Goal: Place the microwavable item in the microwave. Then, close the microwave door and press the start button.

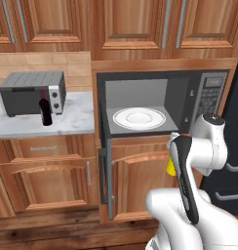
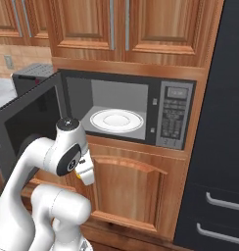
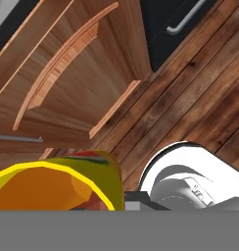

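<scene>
Yellow mug [image 3: 58, 184]: one mug, seen from above in the hand view, with its yellow rim, orange-looking inside and a red mark on the outer wall. It sits right at the hand, low in front of the wooden cabinet door [image 1: 140, 180] under the microwave. In the left base view only a small yellow piece [image 1: 169, 167] shows beside the arm, and in the right base view a yellow spot [image 2: 80, 173] under the wrist.

Gripper [image 3: 99, 208]: the jaws are closed on the mug, which sits against them at the bottom of the hand view (the fingertips themselves are hardly visible, so the contact place I cannot tell exactly).

Microwave [image 2: 178, 86]: one, built in between the wooden cabinets, with its cavity open to the room.

Microwave door [image 2: 23, 122]: one, swung wide open to the left; its vertical bar handle [image 1: 108, 181] shows in the left base view.

White round plate [image 1: 139, 117]: one, lying on the floor of the cavity, with nothing on it.

Keypad panel [image 2: 173, 115]: one, on the right side of the microwave.

Toaster oven [image 1: 33, 92]: one, grey, on the marble counter [image 1: 77, 119] to the left.

Wine bottle [image 1: 45, 111]: one, dark with a red label, upright just in front of the toaster oven.

Light grey drawer handles [image 2: 224, 218]: two, on the black unit at the right.
</scene>
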